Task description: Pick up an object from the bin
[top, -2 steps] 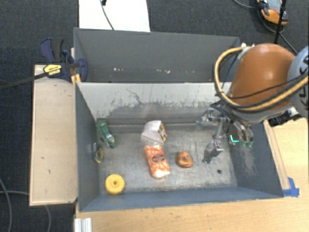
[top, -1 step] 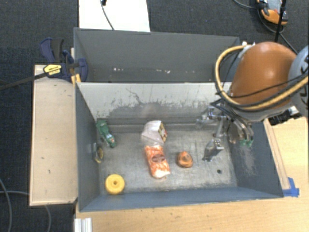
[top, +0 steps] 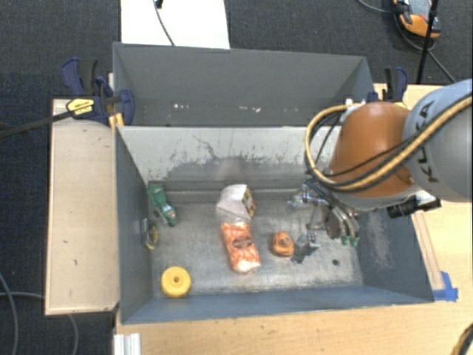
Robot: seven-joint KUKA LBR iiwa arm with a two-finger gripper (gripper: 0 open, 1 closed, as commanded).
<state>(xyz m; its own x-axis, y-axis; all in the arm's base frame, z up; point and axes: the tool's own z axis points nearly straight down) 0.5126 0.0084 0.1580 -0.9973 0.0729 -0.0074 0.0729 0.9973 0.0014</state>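
Item: small orange-brown rounded lump, grey metal bin floor, right of ctr. Gripper just beside it; opening can't tell, no hold seen. Step: approach. Next, prob.: centre over lump, close.

The arm reaches from the right, its gripper pointing downward.

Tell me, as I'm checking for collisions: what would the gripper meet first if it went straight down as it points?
Probably the bin's bare floor, just right of the small orange lump. The gripper points down beside that lump, so it might graze it; depth is unclear from above.
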